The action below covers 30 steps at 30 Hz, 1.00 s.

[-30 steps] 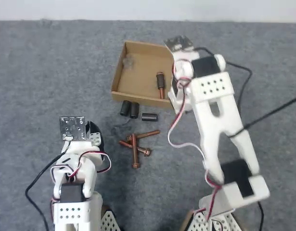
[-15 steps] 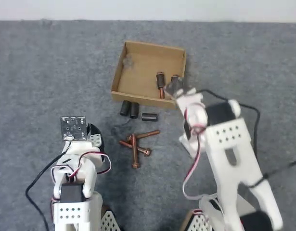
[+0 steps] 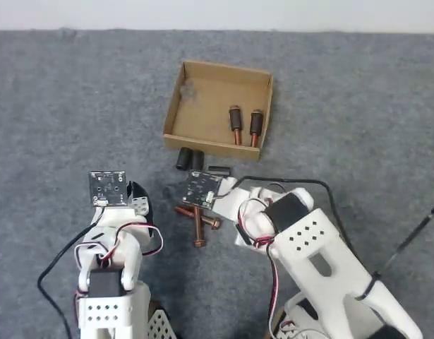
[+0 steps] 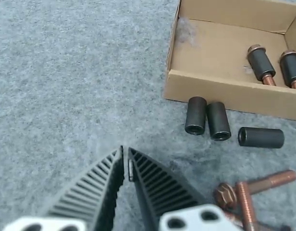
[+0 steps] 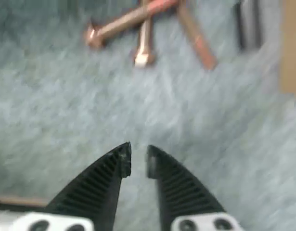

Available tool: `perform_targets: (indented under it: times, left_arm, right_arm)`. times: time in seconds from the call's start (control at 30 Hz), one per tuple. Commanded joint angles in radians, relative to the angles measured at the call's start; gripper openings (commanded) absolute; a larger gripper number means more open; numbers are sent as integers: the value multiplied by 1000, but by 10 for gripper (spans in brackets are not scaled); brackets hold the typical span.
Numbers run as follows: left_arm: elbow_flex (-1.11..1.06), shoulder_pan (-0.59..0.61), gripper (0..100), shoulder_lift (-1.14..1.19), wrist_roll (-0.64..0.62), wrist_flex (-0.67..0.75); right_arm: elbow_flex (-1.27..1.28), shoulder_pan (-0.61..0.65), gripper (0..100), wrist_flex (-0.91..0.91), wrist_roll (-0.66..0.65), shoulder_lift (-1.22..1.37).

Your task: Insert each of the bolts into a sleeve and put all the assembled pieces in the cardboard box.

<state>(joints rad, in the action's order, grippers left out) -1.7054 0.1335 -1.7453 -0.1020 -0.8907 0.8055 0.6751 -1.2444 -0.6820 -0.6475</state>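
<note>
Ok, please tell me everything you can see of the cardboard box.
The box is a shallow open tray of brown cardboard, flat on the grey carpet, slightly askew. Two sleeved bolts lie side by side inside near its right wall. A grey smudge marks its far left corner. Three loose sleeves lie just outside its near wall.

Grey, short-pile carpet (image 3: 61, 106) covers the whole work surface under even, soft light. A plain pale band (image 3: 217, 14), perhaps a wall, runs along its far edge.
</note>
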Motion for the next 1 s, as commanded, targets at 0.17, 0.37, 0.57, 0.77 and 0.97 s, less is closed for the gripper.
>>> perform_targets:
  times: [0.17,0.37,0.57,0.77,0.97]
  left_arm:
    - [18,-3,12,-18,8,3]
    - [18,-3,12,-18,8,3]
    - [18,-2,12,-18,8,3]
    - [18,-2,12,-18,8,0]
    - [18,-3,12,-18,8,-2]
  right_arm:
    - [-23,-21,143,303,-117,176]
    - [-172,-51,143,309,-189,363]
    - [-348,-71,135,315,-236,550]
    - [-491,-113,126,315,-284,720]
    - [-608,-145,126,315,-311,842]
